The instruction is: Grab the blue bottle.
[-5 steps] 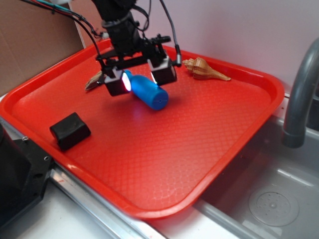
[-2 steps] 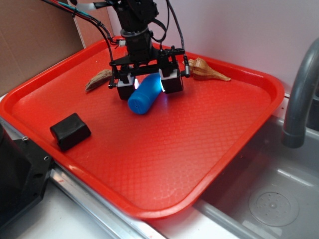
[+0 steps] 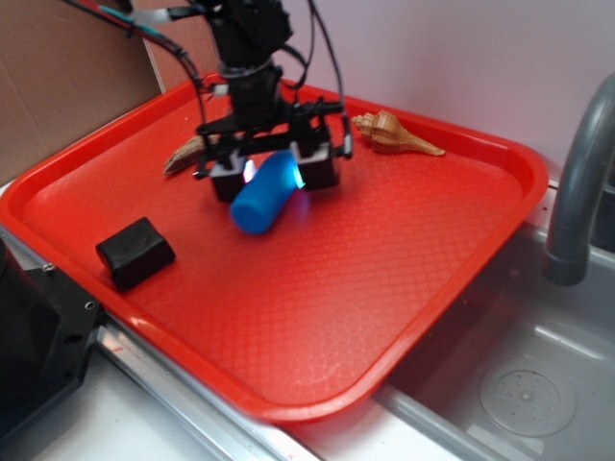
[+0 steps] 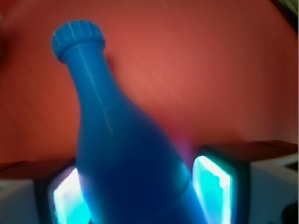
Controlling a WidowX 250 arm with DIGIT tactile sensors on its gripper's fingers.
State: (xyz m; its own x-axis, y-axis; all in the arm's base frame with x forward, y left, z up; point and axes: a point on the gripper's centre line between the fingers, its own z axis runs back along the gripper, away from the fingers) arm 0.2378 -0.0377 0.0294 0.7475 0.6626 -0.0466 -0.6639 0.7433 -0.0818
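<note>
The blue bottle sits between the two lit pads of my gripper over the back half of the red tray. Its flat base points toward the tray's front left. In the wrist view the blue bottle fills the gap between the glowing pads, with its capped neck pointing away from me. My gripper is shut on the bottle's body. The bottle still rests on the tray surface.
A black block lies near the tray's front left edge. A tan seashell rests at the back right, and a brown shell at the back left, just behind my gripper. A grey faucet and sink are on the right.
My gripper has turned and shifted left with the bottle in it. The bottle's base swung from pointing front right to front left.
</note>
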